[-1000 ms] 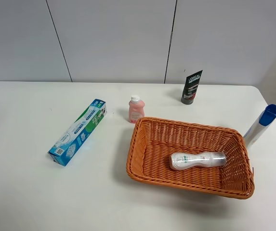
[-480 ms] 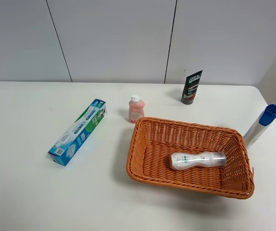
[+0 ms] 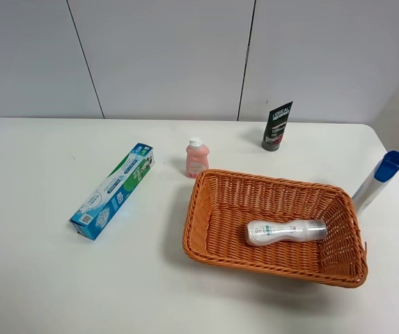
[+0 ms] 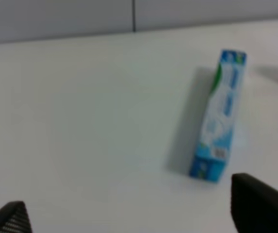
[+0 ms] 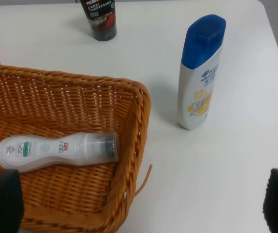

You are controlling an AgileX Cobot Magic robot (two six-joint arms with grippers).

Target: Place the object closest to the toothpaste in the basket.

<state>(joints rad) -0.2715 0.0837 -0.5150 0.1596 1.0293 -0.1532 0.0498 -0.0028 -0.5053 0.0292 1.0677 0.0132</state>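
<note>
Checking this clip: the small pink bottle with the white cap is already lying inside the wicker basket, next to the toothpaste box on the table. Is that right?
Not quite. The small pink bottle with the white cap stands upright on the white table, outside the brown wicker basket, between it and the blue toothpaste box. What lies in the basket is a clear white bottle. The exterior high view shows this.

Bright, even light falls from overhead across the white table [image 3: 39, 278], with no glare. The basket [image 3: 198, 209] casts a soft shadow toward its left side in the high view; the toothpaste [image 3: 113, 190] lays a faint one beside it. The high view is sharp edge to edge. The left wrist view is blurred throughout, softening the toothpaste [image 4: 218, 115] lettering. The right wrist view is crisp, its shampoo [image 5: 200, 70] shadow pale.
</note>
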